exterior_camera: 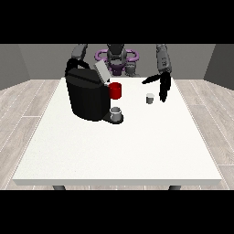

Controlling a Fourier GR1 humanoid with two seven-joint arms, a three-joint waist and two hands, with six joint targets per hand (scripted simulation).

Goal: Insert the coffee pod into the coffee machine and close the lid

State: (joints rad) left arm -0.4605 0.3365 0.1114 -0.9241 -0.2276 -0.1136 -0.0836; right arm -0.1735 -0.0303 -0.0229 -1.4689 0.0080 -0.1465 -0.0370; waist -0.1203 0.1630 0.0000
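Fig.: Your hand at view's right [163,87] hangs w/ straight fingers, empty, just right of the pod [150,98] at frame centre-right on table [119,151]; machine [87,93] lid [101,72] up, ready for pod.

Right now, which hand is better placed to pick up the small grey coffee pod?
The robot's left, the black hand at the view's right: it hangs just beside the small grey coffee pod. The other hand can be seen only in part; the black coffee machine hides the rest.

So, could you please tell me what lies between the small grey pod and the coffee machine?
In the front view, only bare table lies between pod and machine.
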